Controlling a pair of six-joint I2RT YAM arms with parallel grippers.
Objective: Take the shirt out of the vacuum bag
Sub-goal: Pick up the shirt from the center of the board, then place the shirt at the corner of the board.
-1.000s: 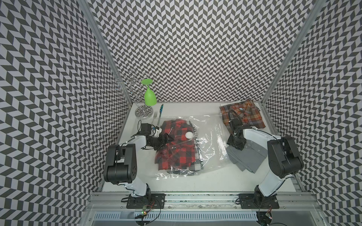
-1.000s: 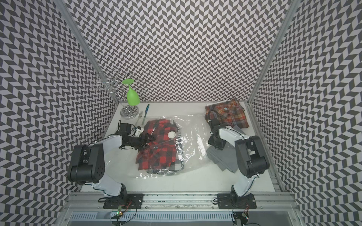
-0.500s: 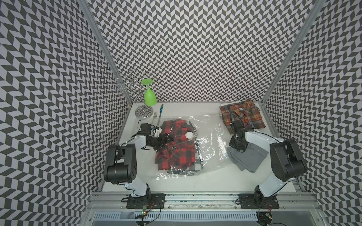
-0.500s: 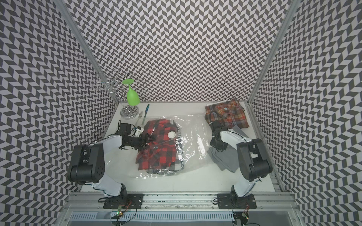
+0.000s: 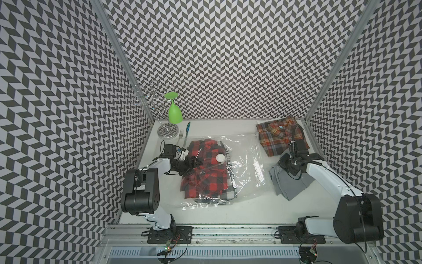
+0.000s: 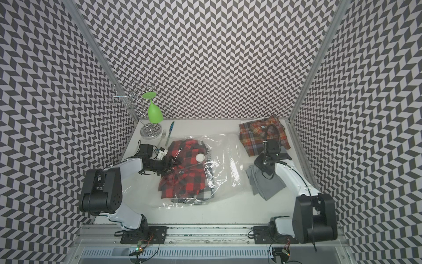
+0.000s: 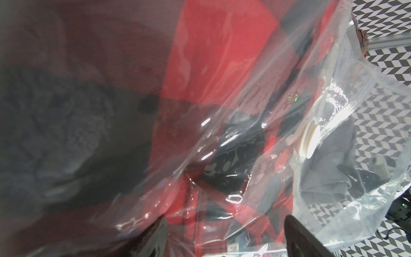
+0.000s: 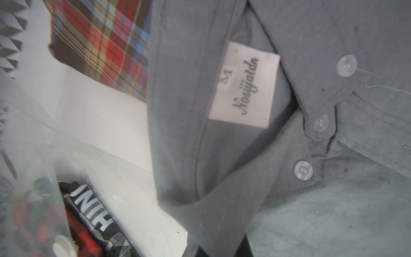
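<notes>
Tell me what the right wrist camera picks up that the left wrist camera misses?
Only the right wrist view plainly shows the grey shirt, its size label and buttons, and the orange plaid shirt. Only the left wrist view shows the left gripper, its dark fingers spread apart at the bag. Both show the vacuum bag, its white valve cap and the red-and-black checked shirt inside.
</notes>
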